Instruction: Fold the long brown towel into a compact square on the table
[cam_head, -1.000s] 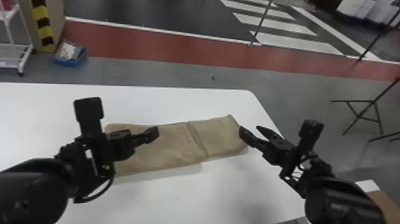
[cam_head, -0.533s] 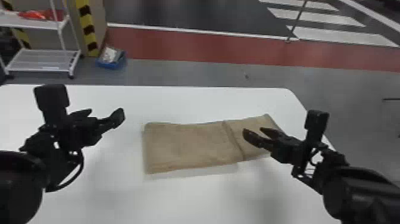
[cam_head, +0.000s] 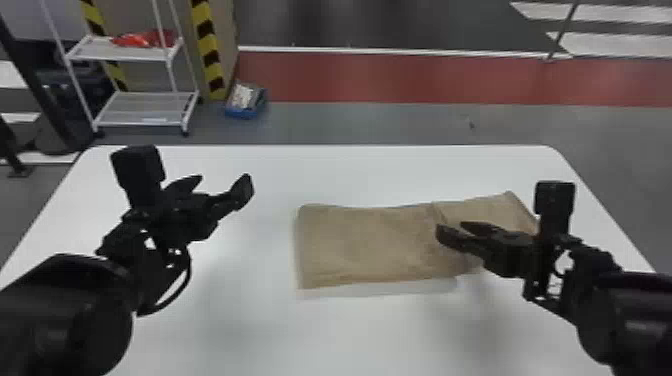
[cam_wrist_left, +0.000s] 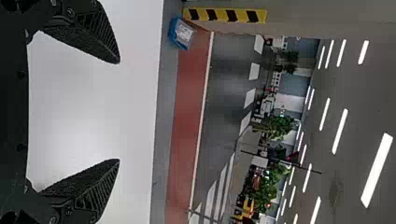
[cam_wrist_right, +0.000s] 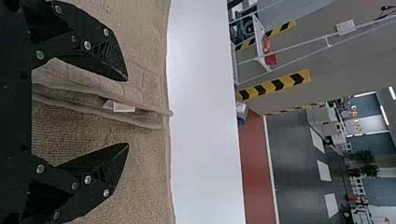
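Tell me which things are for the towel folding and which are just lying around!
For the folding:
- brown towel
- white table under it
- left tool, open
- right tool, open

Just lying around:
- blue box on the floor
- white rack
- red thing on the rack

white cart (cam_head: 145, 111), blue box (cam_head: 245, 101), red floor strip (cam_head: 400, 77)

A white wire rack (cam_head: 145, 109) stands beside a red floor strip (cam_head: 400, 77).

Towel (cam_head: 370, 245) on table (cam_head: 280, 335), rack (cam_head: 137, 107) behind at left — box (cam_head: 241, 112) right of rack
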